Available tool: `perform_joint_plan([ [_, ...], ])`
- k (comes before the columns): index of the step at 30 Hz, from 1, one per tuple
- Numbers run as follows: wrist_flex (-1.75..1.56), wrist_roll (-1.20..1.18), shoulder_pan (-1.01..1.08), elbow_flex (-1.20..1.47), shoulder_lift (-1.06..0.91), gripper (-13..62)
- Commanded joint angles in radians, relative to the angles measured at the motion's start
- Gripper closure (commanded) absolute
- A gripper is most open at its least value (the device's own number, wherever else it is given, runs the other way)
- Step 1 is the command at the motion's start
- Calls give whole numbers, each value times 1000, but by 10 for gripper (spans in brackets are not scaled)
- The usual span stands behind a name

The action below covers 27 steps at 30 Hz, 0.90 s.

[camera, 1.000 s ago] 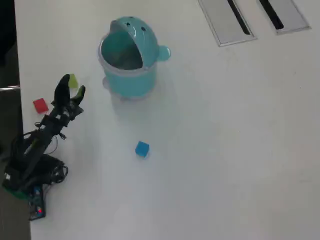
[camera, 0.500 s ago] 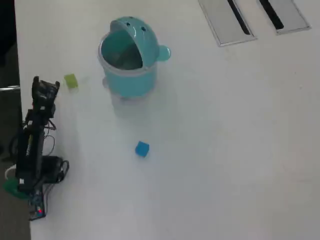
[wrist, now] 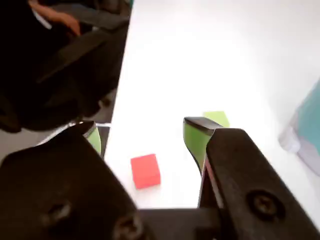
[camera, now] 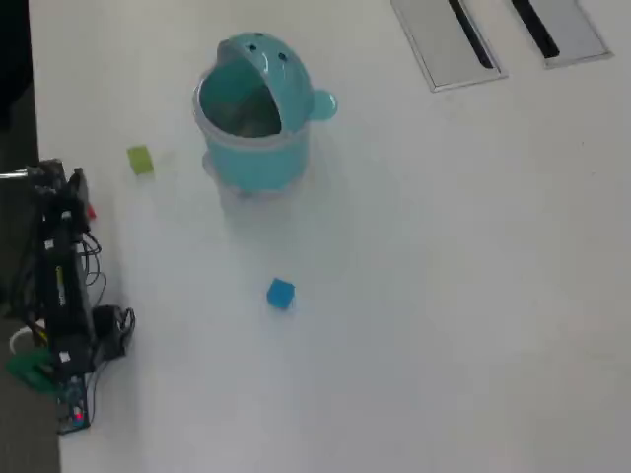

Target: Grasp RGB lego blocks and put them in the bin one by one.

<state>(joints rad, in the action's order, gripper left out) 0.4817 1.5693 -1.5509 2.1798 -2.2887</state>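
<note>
I am looking at the red block (wrist: 145, 170), low and centre in the wrist view, lying on the desk (wrist: 200, 60) near its left edge. I judge it light, rigid and slick, so I should be pinching its two flat opposite faces squarely. My end effector (wrist: 145, 142) is hanging above it, about half open and empty. The yellow-green block (wrist: 217, 118) is lying beyond.

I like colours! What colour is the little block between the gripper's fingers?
Red block, clearest in the wrist view.
</note>
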Motion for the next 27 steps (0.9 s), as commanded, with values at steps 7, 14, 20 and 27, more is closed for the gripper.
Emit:
perform_joint_plan([
  [7, -3, 64, -52, -54, 92, 190],
  [14, -6, 100, -52, -48, 201, 194],
  [20, -6, 130, -52, -28, 267, 194],
  [27, -6, 129, -71, -6, 342, 194],
])
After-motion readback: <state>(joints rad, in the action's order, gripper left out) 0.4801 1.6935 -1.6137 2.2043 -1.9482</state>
